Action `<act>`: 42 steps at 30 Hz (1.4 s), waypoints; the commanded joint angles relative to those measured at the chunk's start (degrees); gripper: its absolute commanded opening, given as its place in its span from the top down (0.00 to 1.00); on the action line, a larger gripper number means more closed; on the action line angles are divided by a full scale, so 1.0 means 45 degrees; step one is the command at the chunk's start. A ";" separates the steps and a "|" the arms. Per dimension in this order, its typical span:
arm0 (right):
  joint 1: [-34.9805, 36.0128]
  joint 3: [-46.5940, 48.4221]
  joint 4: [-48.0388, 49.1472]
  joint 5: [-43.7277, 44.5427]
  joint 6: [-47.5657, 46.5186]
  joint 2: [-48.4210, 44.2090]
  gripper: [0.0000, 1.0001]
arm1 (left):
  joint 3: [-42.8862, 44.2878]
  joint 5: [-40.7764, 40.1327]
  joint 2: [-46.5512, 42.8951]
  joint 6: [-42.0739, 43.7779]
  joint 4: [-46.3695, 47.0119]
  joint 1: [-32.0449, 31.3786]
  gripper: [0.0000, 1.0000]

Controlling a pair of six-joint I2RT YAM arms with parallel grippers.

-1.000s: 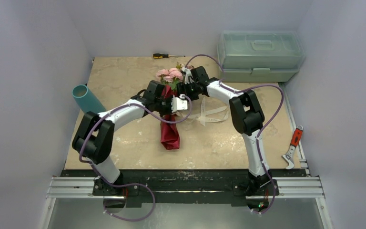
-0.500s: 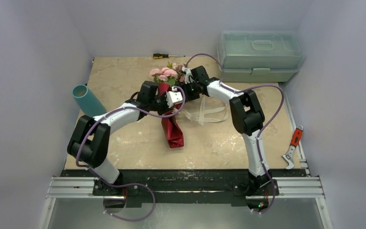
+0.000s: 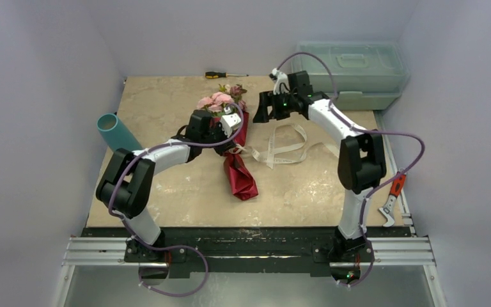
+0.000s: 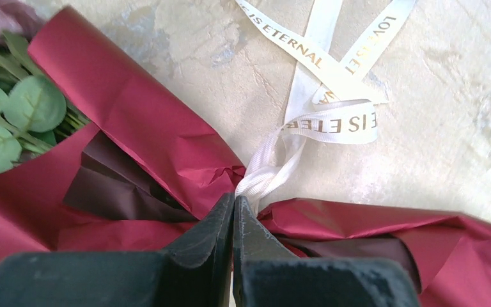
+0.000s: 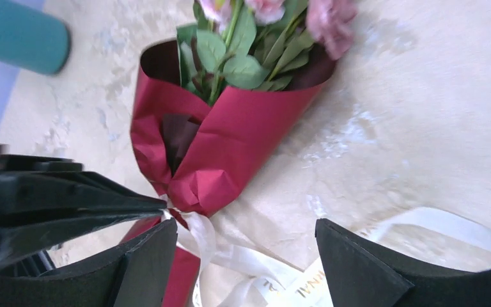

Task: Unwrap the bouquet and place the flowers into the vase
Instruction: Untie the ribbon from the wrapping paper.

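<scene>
The bouquet (image 3: 235,150) lies mid-table, a maroon paper cone (image 4: 134,128) pinched at its waist by a cream ribbon (image 4: 332,121). The flowers (image 3: 218,101), pink roses on leafy stems (image 5: 249,57), stick out of its far end. My left gripper (image 4: 233,199) is shut, its tips on the twisted ribbon at the knot. My right gripper (image 3: 262,110) hangs open to the right of the blooms, above the loose ribbon tails (image 5: 230,256), holding nothing. The teal vase (image 3: 116,133) stands at the left table edge, apart from both grippers.
A pale green toolbox (image 3: 348,73) sits at the back right. A black-and-yellow screwdriver (image 3: 225,75) lies along the back edge. A red-handled tool (image 3: 393,192) rests on the right rail. Ribbon tails (image 3: 284,146) trail right of the bouquet.
My right arm has drawn back to the right, away from the blooms, with its jaws wider. The bouquet has swung with my left gripper, blooms going left and the tail right.
</scene>
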 commanded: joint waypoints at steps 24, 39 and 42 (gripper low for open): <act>0.2075 -0.4136 0.1506 0.0159 0.2167 -0.1504 0.13 | 0.0005 -0.1057 0.1390 -0.9414 0.3452 0.0086 1.00; 0.2767 -0.3687 0.0682 0.2615 0.0907 0.0224 0.43 | -0.0092 -0.0381 0.1266 -1.1015 0.3952 0.0669 1.00; 0.2714 -0.3787 0.0379 0.2811 0.0715 0.0449 0.51 | 0.0014 0.0270 0.1232 -1.1319 0.4137 0.1103 1.00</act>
